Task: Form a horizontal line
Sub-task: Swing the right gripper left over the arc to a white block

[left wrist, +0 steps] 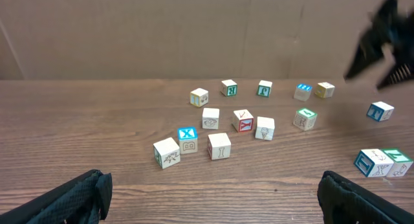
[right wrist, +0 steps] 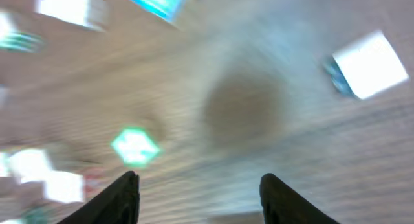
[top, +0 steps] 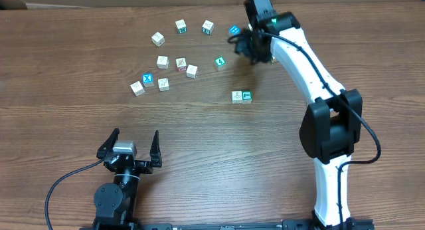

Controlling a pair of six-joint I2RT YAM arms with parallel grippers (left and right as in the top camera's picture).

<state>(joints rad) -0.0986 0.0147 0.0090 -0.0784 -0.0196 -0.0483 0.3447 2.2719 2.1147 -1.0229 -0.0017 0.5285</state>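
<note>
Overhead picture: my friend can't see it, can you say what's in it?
The right pincer hovers near small letter cubes scattered on a brown wooden table. Two cubes touch in a short row closer in, and the left pincer rests open at the near edge.

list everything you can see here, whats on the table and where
row of cubes: two touching, one whitish and one teal-faced; side by side, centre-right of the table
loose cubes: thirteen in the left wrist view, mostly whitish, a few with blue or teal faces; scattered on the far side, mostly left of the row; fewer show overhead, where the right arm covers that corner
table: one, brown wood
cardboard wall: one, brown; behind the table
left gripper: black, open, empty; near edge
right gripper: black, open, empty; over the far cubes, its own view blurred
</note>
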